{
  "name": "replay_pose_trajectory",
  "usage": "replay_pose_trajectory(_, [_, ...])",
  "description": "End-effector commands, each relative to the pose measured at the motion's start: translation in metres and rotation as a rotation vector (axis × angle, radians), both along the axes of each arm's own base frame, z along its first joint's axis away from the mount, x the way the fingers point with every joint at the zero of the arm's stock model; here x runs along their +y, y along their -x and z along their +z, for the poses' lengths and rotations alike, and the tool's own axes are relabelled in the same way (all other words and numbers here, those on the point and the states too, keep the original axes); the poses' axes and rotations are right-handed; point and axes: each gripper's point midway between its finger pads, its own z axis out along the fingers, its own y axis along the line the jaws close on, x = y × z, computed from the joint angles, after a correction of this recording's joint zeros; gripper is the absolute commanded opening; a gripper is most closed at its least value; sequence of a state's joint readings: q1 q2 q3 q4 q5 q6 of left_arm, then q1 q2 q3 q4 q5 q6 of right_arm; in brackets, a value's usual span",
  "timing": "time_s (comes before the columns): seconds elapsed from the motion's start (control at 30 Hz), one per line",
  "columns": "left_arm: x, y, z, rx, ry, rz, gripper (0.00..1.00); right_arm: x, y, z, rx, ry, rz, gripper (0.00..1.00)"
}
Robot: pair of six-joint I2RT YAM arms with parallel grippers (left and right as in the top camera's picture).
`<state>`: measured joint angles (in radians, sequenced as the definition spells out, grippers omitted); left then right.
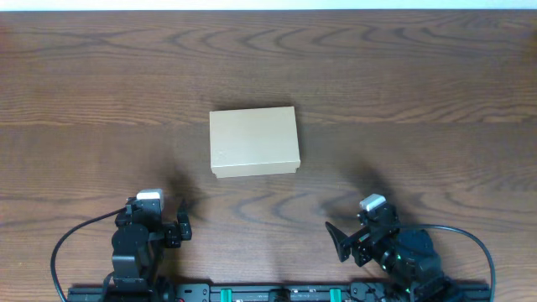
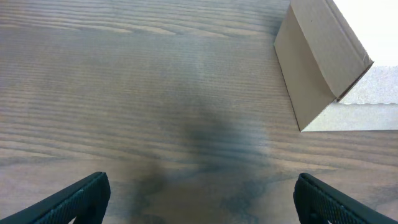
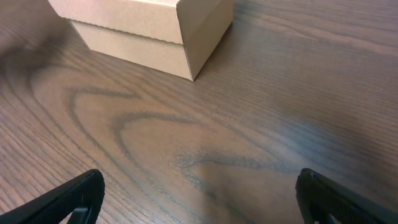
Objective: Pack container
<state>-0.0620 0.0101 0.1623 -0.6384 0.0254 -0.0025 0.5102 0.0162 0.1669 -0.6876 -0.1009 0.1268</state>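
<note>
The container (image 1: 253, 143) is a plain tan cardboard box lying flat in the middle of the wooden table, lid on top. In the left wrist view the container (image 2: 317, 62) stands at the upper right, far ahead of my left gripper (image 2: 199, 202), which is open over bare wood. In the right wrist view the container (image 3: 149, 31) is at the upper left, well beyond my right gripper (image 3: 199, 199), also open with nothing between its fingers. Seen from above, the left gripper (image 1: 158, 218) and right gripper (image 1: 365, 228) sit near the front edge, either side of the box.
The dark wood-grain table (image 1: 419, 92) stretches around the box. A white surface (image 2: 373, 102) shows beyond the table's far edge. Black cables (image 1: 67, 243) loop from both grippers out to the sides.
</note>
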Motion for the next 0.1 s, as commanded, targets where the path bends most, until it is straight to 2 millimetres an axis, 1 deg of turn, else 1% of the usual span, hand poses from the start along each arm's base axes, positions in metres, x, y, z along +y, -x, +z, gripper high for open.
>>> replay_pose_trajectory(0.0, [0.0004, 0.0003, -0.0024, 0.002, -0.009, -0.001, 0.95, 0.0021, 0.0013, -0.0009, 0.004, -0.014, 0.005, 0.99])
replay_pose_trajectory(0.07, [0.0004, 0.0003, -0.0024, 0.002, -0.009, -0.001, 0.95, 0.0021, 0.0013, -0.0011, 0.005, -0.014, 0.005, 0.99])
